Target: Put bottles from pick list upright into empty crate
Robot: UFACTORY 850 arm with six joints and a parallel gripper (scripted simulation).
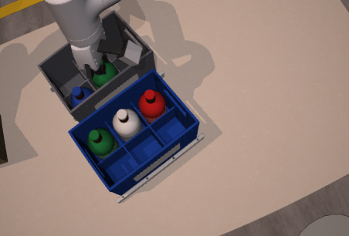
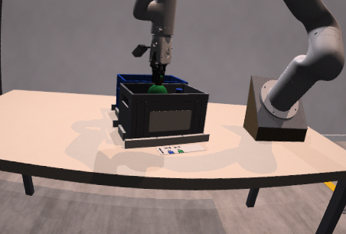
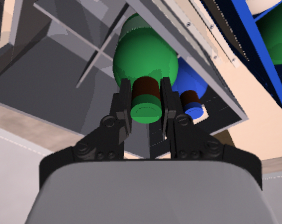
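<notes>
Claw (image 3: 147, 112) clamps green bottle (image 3: 144, 62) by dark neck under cap, body hanging upright inside grey crate (image 2: 164, 119), beside blue bottle (image 1: 79, 95). Bottle looks rigid, smooth, likely slippery; narrow neck below cap lip seems safest hold. Not yet released.

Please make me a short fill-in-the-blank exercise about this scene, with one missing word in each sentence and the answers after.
1. The gripper is shut on the neck of a ____ bottle.
2. That bottle is in the ____ crate.
3. The blue crate holds ____ bottles.
4. Between the green bottle and the red bottle there stands a ____ one.

Answers: green; black; three; white
</notes>
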